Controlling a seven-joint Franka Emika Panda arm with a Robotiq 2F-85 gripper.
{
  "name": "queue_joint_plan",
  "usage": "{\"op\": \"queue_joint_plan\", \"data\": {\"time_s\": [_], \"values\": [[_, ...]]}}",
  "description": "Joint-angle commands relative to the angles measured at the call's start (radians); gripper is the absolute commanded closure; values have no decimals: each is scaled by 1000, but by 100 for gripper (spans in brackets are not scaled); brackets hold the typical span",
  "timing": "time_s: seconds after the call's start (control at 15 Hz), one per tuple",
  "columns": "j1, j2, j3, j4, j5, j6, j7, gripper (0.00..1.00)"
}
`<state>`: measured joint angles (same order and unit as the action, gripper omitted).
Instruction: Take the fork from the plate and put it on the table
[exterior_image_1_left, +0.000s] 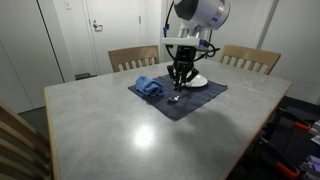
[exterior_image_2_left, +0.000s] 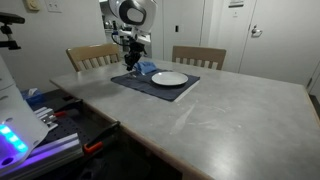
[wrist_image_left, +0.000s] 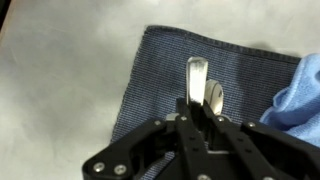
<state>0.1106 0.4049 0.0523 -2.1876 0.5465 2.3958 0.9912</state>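
Note:
My gripper (exterior_image_1_left: 179, 78) hangs over the dark blue placemat (exterior_image_1_left: 192, 102), beside the white plate (exterior_image_1_left: 198, 80). In the wrist view the gripper (wrist_image_left: 202, 108) is shut on a silver fork (wrist_image_left: 197, 73), which sticks out from between the fingers over the placemat (wrist_image_left: 160, 65). A separate spoon lies on the mat below the gripper. The gripper (exterior_image_2_left: 130, 60) also shows in both outside views, near the plate (exterior_image_2_left: 169, 78).
A crumpled blue cloth (exterior_image_1_left: 150, 87) lies on the placemat next to the gripper; it also shows in the wrist view (wrist_image_left: 300, 95). Two wooden chairs (exterior_image_1_left: 133, 57) stand behind the grey table (exterior_image_1_left: 110, 125). Equipment sits beside the table's edge (exterior_image_2_left: 20, 135).

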Motion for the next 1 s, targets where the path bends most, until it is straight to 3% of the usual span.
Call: {"op": "queue_joint_plan", "data": {"time_s": [0.0, 0.2, 0.27, 0.6, 0.67, 0.93], "values": [[-25, 58, 7, 57, 15, -26, -19, 96], [-11, 46, 2, 37, -7, -2, -4, 96], [-12, 49, 2, 40, -7, -2, -4, 85], [-10, 49, 2, 40, -7, -2, -2, 85], [-3, 48, -4, 36, -12, -3, 29, 96], [32, 44, -24, 18, -47, 18, 172, 96]]}}
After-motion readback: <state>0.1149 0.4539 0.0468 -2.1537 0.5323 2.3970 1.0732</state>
